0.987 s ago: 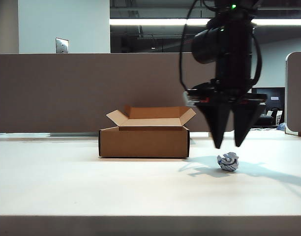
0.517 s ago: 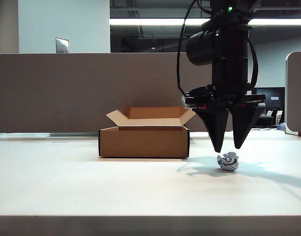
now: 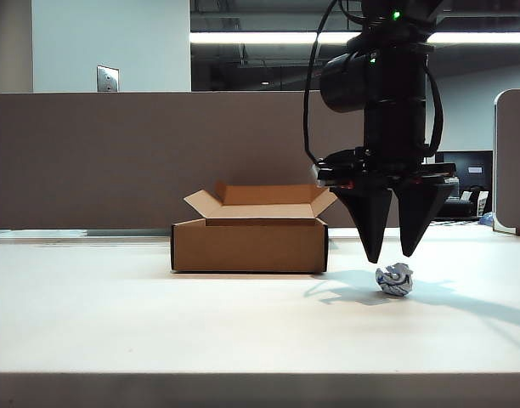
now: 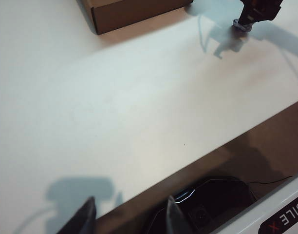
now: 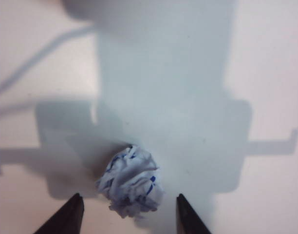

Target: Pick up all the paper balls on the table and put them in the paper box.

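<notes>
White table [image 3: 158, 323], right tool [image 3: 392, 255] open above paper ball [image 3: 394, 279], left tool [image 4: 127, 217] open.

Overhead strip light, backlit arm, washed-out table

From my exterior feed a ceiling light strip [image 3: 268, 37] glares behind the right gripper [image 3: 390, 255], leaving it a near-black silhouette that throws a soft shadow across the table [image 3: 158, 323] around the paper ball [image 3: 394, 279]. My right wrist view is pale and soft-focused, with broad blurred shadows; the left wrist view blooms white across the tabletop, and the left gripper [image 4: 127, 217] sits dark and blurred at its edge.
</notes>
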You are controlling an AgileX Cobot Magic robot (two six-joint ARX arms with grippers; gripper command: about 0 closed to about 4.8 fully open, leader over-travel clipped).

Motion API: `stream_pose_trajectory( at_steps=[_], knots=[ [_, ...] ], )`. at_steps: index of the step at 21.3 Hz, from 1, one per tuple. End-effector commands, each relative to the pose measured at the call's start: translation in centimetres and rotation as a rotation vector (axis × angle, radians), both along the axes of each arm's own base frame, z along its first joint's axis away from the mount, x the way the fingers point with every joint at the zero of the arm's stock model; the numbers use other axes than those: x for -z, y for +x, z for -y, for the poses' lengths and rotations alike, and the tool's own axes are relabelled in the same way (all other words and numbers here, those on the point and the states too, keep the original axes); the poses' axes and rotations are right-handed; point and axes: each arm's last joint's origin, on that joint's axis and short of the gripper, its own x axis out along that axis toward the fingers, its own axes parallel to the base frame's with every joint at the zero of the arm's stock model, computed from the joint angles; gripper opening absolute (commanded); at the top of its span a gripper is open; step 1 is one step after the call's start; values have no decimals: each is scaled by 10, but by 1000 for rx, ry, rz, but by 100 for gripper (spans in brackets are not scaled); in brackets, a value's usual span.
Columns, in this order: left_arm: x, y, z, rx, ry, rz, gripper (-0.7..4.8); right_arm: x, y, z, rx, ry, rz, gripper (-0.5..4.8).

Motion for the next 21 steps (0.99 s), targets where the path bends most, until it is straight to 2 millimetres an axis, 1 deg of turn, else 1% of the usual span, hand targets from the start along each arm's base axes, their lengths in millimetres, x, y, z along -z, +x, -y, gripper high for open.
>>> stream_pose_trajectory(
  at_steps=[1,7,9,10,13,18,21],
  knots=[
    [-1,-1,0,4,-3,1,178,3,2,0,8,-7,-5,280],
    [-1,-4,-2,2,-8,7,178,15,5,-2,13,-19,-32,276],
    [-2,-6,-3,2,-10,11,178,15,6,-1,24,-17,-32,243],
    [-2,-6,-3,2,-10,11,178,15,5,0,24,-20,-38,189],
    [-2,-7,-3,2,-11,13,178,15,4,0,24,-25,-48,142],
    [-2,-7,-3,2,-11,13,178,14,6,0,24,-16,-28,115],
    [-2,-7,-3,2,-11,14,178,4,9,-1,22,2,12,115]
  ],
)
